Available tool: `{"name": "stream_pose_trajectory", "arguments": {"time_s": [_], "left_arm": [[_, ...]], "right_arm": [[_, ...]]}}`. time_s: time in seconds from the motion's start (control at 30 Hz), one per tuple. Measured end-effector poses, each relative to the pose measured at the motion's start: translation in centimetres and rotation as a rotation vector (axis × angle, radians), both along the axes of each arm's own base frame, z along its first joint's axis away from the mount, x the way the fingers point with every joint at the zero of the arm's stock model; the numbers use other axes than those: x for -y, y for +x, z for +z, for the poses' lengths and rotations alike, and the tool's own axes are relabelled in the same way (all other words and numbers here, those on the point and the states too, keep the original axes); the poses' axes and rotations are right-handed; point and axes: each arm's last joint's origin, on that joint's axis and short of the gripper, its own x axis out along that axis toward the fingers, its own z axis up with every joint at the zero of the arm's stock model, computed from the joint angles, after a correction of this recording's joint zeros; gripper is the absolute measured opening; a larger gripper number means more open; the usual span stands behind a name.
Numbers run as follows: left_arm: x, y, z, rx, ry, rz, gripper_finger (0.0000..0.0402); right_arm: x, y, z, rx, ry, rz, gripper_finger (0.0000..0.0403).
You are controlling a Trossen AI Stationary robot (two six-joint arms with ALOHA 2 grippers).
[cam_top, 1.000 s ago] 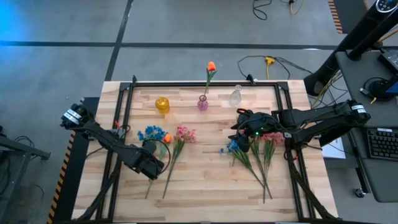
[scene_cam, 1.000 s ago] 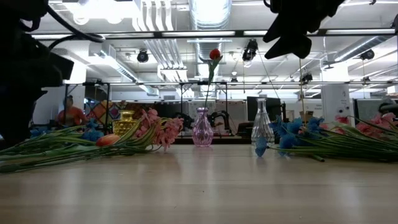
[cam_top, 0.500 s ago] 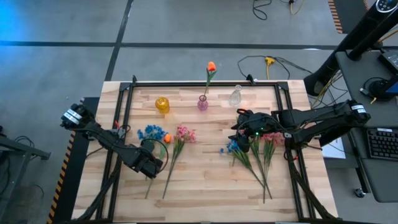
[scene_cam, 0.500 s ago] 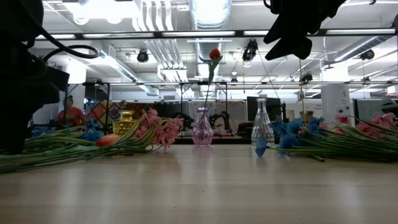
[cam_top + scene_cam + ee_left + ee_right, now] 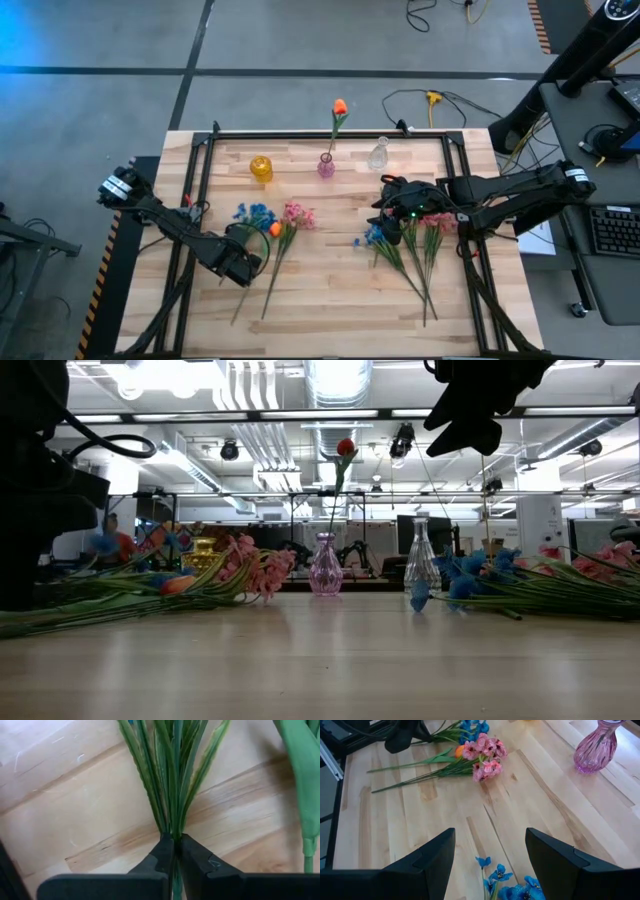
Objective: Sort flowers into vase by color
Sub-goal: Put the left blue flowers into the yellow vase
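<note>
Blue flowers [image 5: 253, 213], an orange bud [image 5: 274, 229] and pink blossoms [image 5: 297, 215] are lying on green stems (pale wood table [image 5: 330, 290] beneath).

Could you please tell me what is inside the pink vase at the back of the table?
The pink vase holds one orange flower on a green stem. Whether anything else lies inside cannot be seen through the tinted glass.

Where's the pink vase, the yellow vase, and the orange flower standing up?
pink vase [image 5: 326, 166]: high view, on its round body.
yellow vase [image 5: 261, 168]: high view, on its top.
orange flower [image 5: 339, 106]: high view, on the bloom.
</note>
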Motion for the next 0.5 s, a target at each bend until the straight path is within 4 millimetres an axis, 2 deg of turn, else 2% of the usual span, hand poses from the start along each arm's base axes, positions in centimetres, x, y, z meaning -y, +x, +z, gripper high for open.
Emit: {"name": "stream_pose_trajectory", "arguments": {"time_s": [0.23,0.37,0.5], "left_arm": [[0.1,0.1,0.7,0.031,0.032,-0.027,0.0001],[0.0,0.1,2.8,0.087,0.078,-0.057,0.0001],[-0.1,0.2,5.7,0.235,0.15,-0.125,0.0]], "right_arm": [[0.0,0.0,0.0,0.0,-0.001,0.0,0.0233],[0.0,0.0,0.0,0.0,-0.001,0.001,0.0233],[0.0,0.0,0.0,-0.001,-0.001,0.001,0.0233]]}}
